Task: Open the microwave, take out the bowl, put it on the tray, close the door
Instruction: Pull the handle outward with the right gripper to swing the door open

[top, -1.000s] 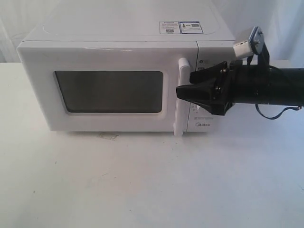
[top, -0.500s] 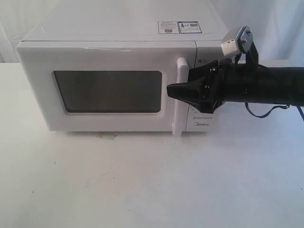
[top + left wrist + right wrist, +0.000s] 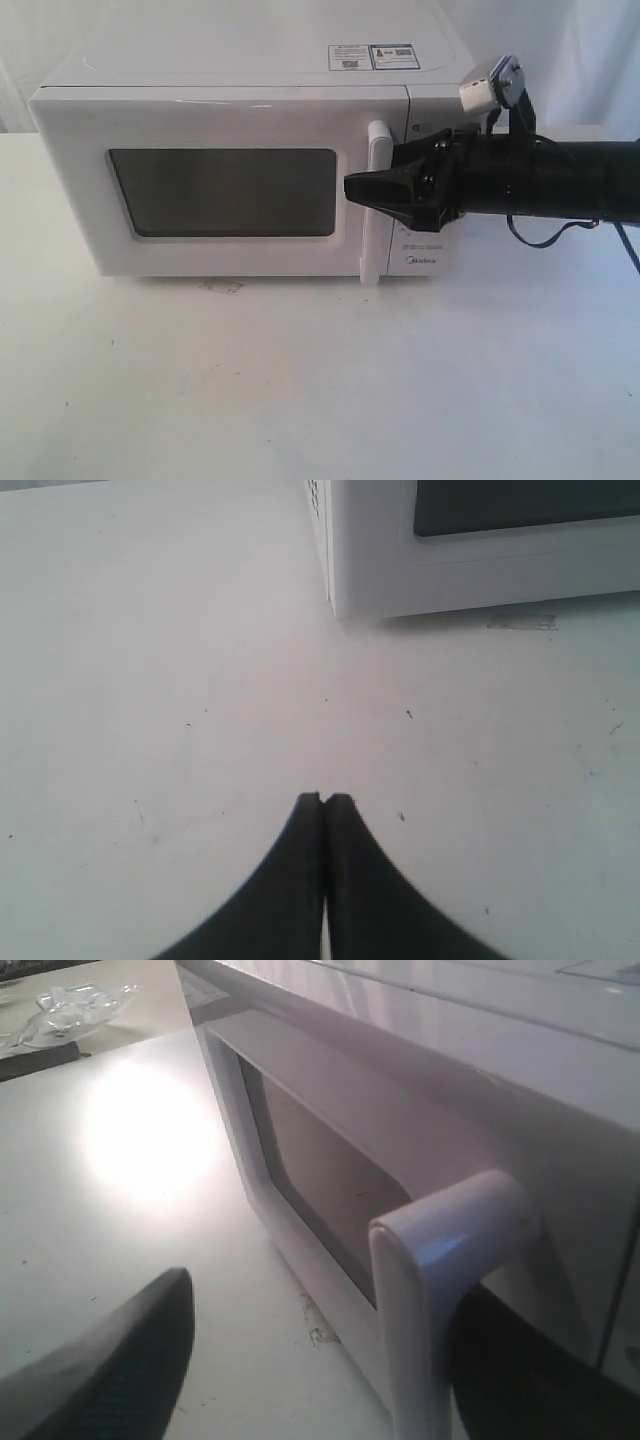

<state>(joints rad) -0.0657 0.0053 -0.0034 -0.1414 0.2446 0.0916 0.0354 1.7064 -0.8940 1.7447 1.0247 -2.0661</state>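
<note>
Door (image 3: 80, 180) shut flush on the front of the microwave (image 3: 230, 100); dark window (image 3: 222, 192) set in it, too dark to see through; white vertical bar handle (image 3: 372, 250) along the door's right side, just beside the control panel (image 3: 425, 255); two stickers (image 3: 373, 56) flat on the top, near its front right corner. Placed on the white table (image 3: 300, 380), well back toward the far edge and nearer the left edge than the right in the exterior view; broad bare tabletop in front, down to the near edge; a small pale scrap or smear (image 3: 222, 287) on the table just under the door's lower edge.

Right gripper (image 3: 352, 187) reaching in level from the right, across the control panel, at mid-height of the handle; jaws spread wide, one finger (image 3: 110, 1370) out in front of the window, the other (image 3: 520, 1380) on the bar's far side, handle between them; clear gap on the window side, contact on the other side impossible to tell; nothing clamped.

A white plug (image 3: 490, 85) on a cable above the black arm; crumpled clear plastic (image 3: 75, 1005) farther off, past the door's hinge end.

Left gripper (image 3: 325, 802) over bare table, off the microwave's front left corner and well apart from it; jaws pressed together, nothing between them.
</note>
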